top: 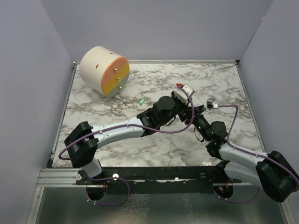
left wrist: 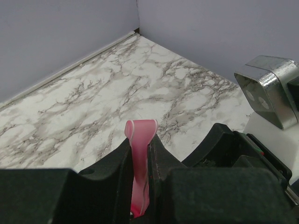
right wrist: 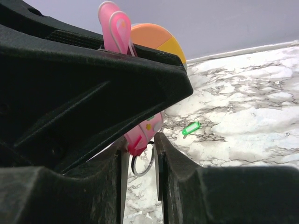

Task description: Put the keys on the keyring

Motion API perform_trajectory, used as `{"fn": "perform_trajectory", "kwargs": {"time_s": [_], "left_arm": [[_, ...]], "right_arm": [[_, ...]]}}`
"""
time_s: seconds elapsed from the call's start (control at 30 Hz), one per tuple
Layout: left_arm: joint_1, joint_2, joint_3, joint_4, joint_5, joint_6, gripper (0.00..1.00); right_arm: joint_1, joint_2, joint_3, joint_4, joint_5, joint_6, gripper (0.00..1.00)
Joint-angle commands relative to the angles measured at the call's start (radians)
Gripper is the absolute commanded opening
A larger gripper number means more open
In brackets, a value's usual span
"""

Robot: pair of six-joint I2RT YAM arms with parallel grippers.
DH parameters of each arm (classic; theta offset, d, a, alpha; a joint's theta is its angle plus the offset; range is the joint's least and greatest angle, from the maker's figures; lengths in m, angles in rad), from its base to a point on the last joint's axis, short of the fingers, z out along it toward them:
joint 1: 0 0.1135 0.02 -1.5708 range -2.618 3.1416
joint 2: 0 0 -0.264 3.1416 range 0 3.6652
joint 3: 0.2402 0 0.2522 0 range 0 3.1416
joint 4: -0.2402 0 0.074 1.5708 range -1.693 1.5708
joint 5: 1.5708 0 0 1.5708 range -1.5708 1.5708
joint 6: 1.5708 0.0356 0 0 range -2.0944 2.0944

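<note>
Pinching the keyring (left wrist: 140, 133) — left tool (left wrist: 140, 151).

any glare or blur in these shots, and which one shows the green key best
Top view: soft, even light, no glare, but the green key is a speck. Left wrist view: bright reflections on the metal block; keyring sharp between the jaws. Right wrist view: shows the key best, though the dark left arm fills half.

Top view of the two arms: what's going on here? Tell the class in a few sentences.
The left gripper pinches the keyring's pink strip between its fingers, holding it above the marble table. The right gripper's fingers stand on either side of the dangling metal ring, not yet shut on it. The green key lies untouched on the table.
</note>
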Motion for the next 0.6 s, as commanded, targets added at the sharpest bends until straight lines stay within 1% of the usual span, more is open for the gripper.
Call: {"fn": "perform_trajectory", "kwargs": {"time_s": [0.0,0.33,0.47,0.57], "left_arm": [[-0.017,0.005,0.013,0.001,0.010,-0.012,0.12],[-0.017,0.005,0.010,0.001,0.005,-0.009,0.12],[-0.017,0.003,0.010,0.002,-0.001,-0.008,0.12],[-0.017,-0.001,0.010,0.002,-0.007,-0.004,0.12]], "right_arm": [[0.006,-0.008,0.042,0.000,0.035,-0.012,0.25],[0.006,-0.034,0.048,-0.048,0.065,-0.010,0.16],[0.006,-0.037,0.053,-0.065,0.072,-0.012,0.10],[0.006,-0.040,0.059,-0.086,0.084,-0.018,0.03]]}}
